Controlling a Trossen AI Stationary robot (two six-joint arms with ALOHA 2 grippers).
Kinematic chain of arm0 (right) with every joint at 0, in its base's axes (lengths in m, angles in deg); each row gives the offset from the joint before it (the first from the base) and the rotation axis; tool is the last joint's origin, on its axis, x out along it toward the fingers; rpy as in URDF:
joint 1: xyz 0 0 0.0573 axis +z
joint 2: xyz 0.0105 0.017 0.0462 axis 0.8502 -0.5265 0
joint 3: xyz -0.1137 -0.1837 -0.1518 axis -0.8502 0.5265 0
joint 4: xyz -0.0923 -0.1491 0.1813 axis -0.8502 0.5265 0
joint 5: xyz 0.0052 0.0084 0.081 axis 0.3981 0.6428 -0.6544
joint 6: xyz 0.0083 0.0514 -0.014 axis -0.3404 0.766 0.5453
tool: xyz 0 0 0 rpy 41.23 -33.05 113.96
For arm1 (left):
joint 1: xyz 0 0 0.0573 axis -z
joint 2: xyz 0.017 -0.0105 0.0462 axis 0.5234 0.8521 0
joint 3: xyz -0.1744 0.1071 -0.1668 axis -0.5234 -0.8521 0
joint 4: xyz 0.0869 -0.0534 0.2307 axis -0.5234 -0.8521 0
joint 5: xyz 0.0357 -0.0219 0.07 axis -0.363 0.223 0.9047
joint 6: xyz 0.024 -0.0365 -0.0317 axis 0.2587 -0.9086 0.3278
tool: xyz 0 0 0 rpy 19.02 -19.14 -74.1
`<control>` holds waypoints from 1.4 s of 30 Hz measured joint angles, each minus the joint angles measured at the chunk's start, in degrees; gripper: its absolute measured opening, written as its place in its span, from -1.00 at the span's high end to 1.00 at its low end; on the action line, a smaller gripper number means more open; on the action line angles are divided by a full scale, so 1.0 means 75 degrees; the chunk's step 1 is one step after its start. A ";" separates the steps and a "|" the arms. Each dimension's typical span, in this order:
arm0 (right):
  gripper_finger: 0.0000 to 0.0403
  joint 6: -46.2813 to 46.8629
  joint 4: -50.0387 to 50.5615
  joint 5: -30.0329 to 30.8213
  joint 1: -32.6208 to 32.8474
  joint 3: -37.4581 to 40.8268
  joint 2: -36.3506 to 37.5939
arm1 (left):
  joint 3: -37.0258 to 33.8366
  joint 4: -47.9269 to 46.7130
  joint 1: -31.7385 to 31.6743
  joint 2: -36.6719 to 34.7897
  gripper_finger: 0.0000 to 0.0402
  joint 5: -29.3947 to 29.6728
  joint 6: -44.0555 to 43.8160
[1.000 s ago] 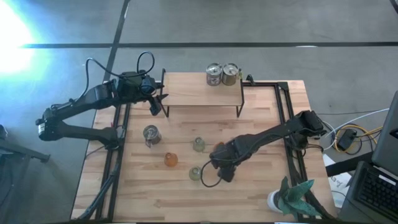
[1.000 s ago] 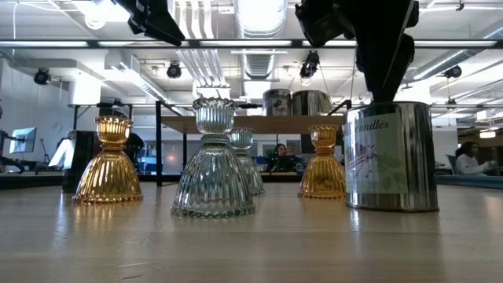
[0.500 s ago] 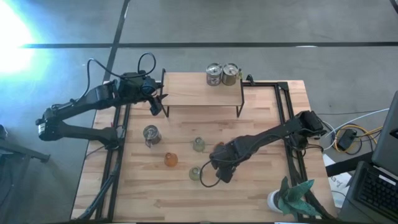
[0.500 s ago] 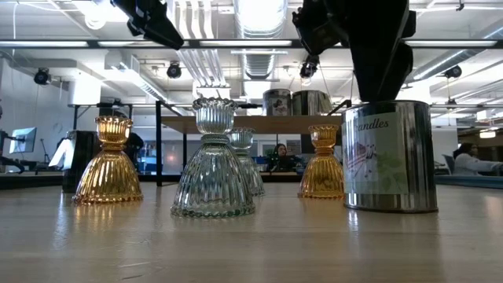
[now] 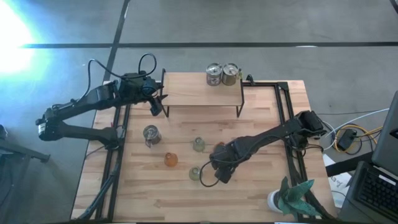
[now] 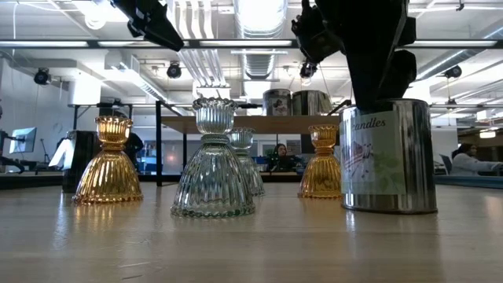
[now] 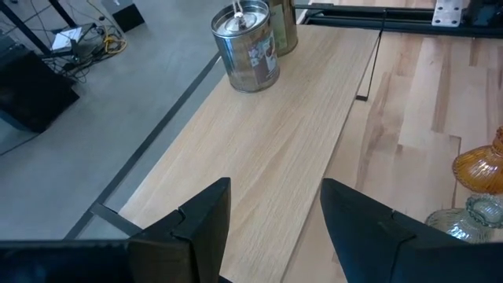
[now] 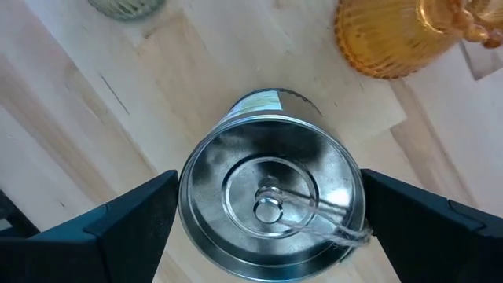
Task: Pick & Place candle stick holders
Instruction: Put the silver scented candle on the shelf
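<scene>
My right gripper (image 5: 221, 171) points straight down, open, over a silvery can-like candle holder (image 8: 271, 206). Its fingers (image 8: 134, 216) stand on either side of the can's rim; in the low view a finger (image 6: 383, 71) comes down behind the can (image 6: 389, 157). Two more cans (image 5: 222, 74) stand on the raised wooden shelf (image 5: 193, 93), and another (image 5: 151, 134) stands on the table. Amber (image 5: 170, 160) and clear (image 5: 198, 144) glass holders stand on their wide bases nearby. My left gripper (image 7: 275, 212) hovers open above the shelf's left end, with nothing between its fingers. My right gripper straddles the can from above, with one finger beside each side of the rim (image 8: 185, 196). I cannot tell whether either finger touches it. The can stands upright on the table.
A second amber holder (image 8: 393, 35) and a clear one (image 5: 195, 173) stand close to the can. A white pot with a teal plant (image 5: 289, 198) stands at the near right corner. Black frame rails (image 5: 292, 124) run along both sides of the table.
My right gripper has sunk a little lower around the silvery can, still pointing down with its fingers as wide apart as before.
</scene>
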 joint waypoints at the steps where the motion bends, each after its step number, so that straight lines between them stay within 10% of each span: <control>1: -0.89 -0.0003 -0.0111 0.0001 0.0002 0.0045 0.0000 | 0.0000 -0.0001 -0.0003 0.0000 -0.01 0.0000 0.0014; 42: -0.88 -0.0570 -0.0778 -0.0437 -0.0056 0.0643 0.0458 | -0.0012 0.0115 -0.0001 0.0017 -0.01 0.0052 0.0067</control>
